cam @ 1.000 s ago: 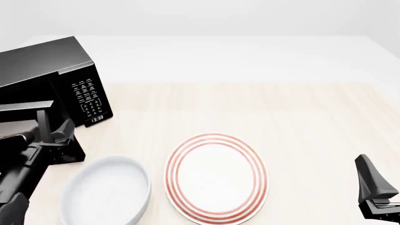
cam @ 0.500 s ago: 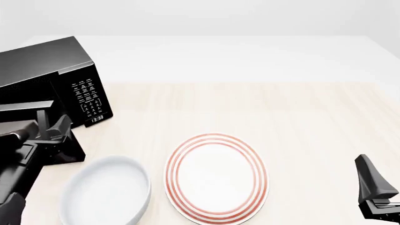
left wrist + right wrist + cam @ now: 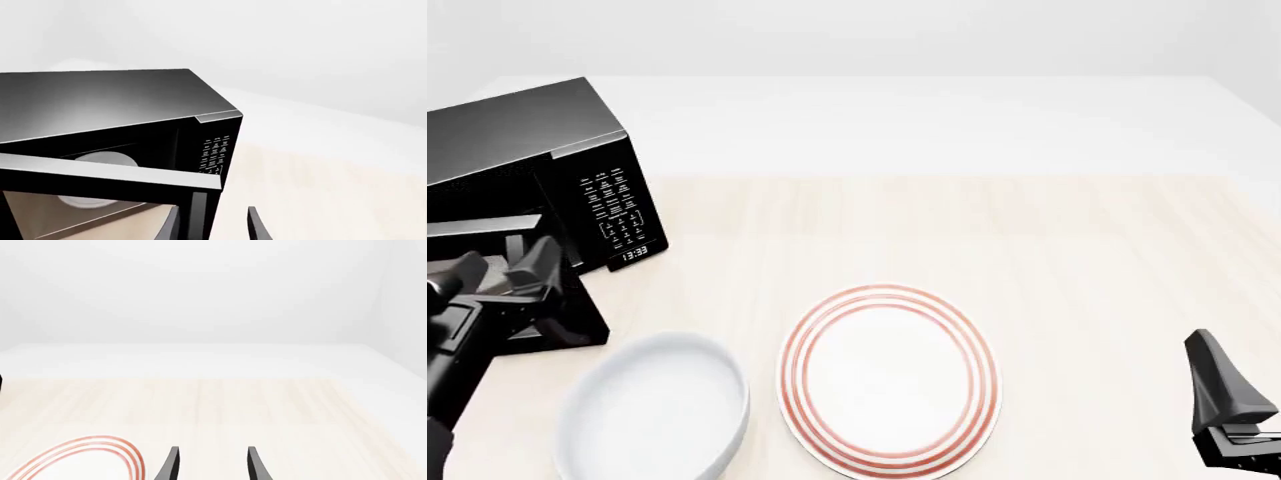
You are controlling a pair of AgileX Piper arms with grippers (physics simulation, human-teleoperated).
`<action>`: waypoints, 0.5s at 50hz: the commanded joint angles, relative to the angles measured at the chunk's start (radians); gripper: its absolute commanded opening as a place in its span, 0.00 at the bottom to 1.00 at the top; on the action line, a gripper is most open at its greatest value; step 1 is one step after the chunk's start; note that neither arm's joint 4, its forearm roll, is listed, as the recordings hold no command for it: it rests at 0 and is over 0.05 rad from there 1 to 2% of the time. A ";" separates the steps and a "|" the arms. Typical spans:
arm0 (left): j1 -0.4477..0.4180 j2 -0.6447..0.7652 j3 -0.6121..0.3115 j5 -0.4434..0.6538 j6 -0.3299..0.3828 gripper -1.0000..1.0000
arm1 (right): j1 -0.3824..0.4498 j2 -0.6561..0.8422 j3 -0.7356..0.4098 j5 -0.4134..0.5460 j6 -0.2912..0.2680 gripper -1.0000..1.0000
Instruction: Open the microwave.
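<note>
The black microwave [image 3: 514, 130] stands at the table's far left, its keypad [image 3: 614, 210] facing right. Its door [image 3: 481, 226] is swung partly open toward me. In the left wrist view the microwave [image 3: 100, 100] shows a pale turntable [image 3: 107, 159] behind the open door [image 3: 100, 172]. My left gripper [image 3: 503, 266] is right at the door's free edge. That dark edge lies between the fingertips of the open left gripper [image 3: 212, 227]. My right gripper [image 3: 1228, 410] rests low at the near right, far from the microwave; the right gripper [image 3: 212, 465] is open with nothing in it.
A red-ringed white plate [image 3: 981, 370] lies at the table's near centre, and its rim [image 3: 100, 442] shows in the right wrist view. A white bowl [image 3: 727, 372] sits left of it, just in front of the door and my left arm.
My left gripper has slid leftward along the open door, now covering the upright bar seen earlier. The door itself has hardly shifted. The right arm is still.
</note>
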 commanded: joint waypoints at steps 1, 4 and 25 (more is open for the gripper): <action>0.006 -0.128 0.000 0.115 0.019 1.00 | 0.000 0.000 0.000 0.000 0.000 1.00; 0.008 -0.174 -0.003 0.158 0.020 1.00 | 0.000 0.000 0.000 0.000 0.000 1.00; -0.003 -0.404 -0.070 0.438 0.029 1.00 | 0.000 0.000 0.000 0.000 0.000 1.00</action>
